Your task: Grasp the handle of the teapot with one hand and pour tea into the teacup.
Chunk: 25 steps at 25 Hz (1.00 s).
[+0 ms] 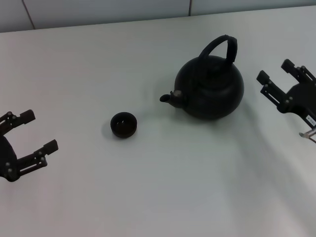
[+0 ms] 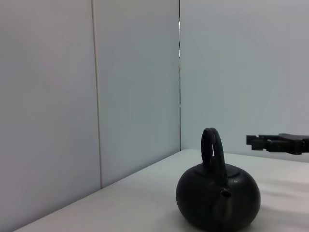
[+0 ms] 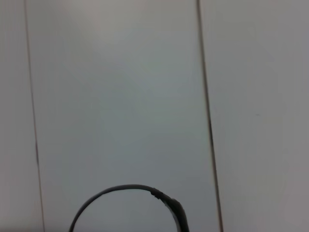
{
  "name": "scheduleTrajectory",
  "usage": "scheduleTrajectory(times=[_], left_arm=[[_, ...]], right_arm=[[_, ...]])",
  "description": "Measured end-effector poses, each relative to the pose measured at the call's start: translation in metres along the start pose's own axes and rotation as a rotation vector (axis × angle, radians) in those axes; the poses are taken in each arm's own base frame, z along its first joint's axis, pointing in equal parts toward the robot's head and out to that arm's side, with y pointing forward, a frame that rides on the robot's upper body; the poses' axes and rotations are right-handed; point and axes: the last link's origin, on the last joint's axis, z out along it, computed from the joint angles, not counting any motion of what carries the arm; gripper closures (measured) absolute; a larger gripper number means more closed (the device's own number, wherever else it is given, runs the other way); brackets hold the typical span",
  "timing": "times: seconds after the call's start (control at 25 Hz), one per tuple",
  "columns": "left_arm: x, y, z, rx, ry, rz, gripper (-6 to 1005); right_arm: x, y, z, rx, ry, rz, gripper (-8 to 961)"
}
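Note:
The matte-black teapot [image 1: 210, 88] stands upright on the white table, right of centre, its spout pointing left toward the teacup [image 1: 123, 124]. The arched handle [image 1: 223, 45] rises over the lid. My right gripper [image 1: 275, 70] is open and empty, just right of the teapot and apart from it. My left gripper [image 1: 39, 131] is open and empty at the left edge, well left of the cup. The left wrist view shows the teapot [image 2: 217, 195], its handle [image 2: 212, 145] and the right gripper [image 2: 277, 143] beyond it. The right wrist view shows only the top of the handle [image 3: 125, 187].
The white table [image 1: 148, 197] runs back to a pale panelled wall [image 1: 98, 10] with vertical seams. Nothing else stands on it.

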Motion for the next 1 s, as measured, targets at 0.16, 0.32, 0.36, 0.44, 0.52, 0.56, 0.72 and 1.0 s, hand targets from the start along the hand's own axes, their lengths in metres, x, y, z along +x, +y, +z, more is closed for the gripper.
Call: scheduleTrajectory(times=[0.16, 0.32, 0.36, 0.44, 0.52, 0.56, 0.72, 1.0], left_arm=[[0.0, 0.0, 0.001, -0.001, 0.002, 0.0, 158], [0.002, -0.001, 0.004, -0.025, -0.008, 0.009, 158], [0.002, -0.002, 0.005, -0.032, -0.011, 0.011, 158], [0.004, -0.003, 0.006, -0.041, -0.015, 0.014, 158], [0.006, -0.006, 0.01, -0.063, -0.022, 0.023, 158], [0.007, -0.006, 0.011, -0.072, -0.024, 0.024, 158], [0.011, -0.009, 0.018, -0.111, -0.04, 0.023, 158], [0.019, -0.017, 0.022, -0.166, -0.068, -0.002, 158]], right_arm=[[-0.011, -0.002, -0.008, -0.064, -0.038, 0.018, 229], [-0.037, -0.008, -0.011, -0.329, 0.012, 0.034, 228], [-0.044, -0.012, -0.009, -0.387, 0.044, 0.032, 228], [-0.057, -0.019, 0.001, -0.508, 0.137, 0.029, 228], [-0.062, -0.021, 0.006, -0.553, 0.176, 0.025, 229], [-0.073, -0.024, 0.021, -0.646, 0.257, 0.0, 229], [-0.083, -0.023, 0.04, -0.751, 0.367, -0.053, 229], [-0.095, -0.017, 0.062, -0.87, 0.497, -0.132, 229]])
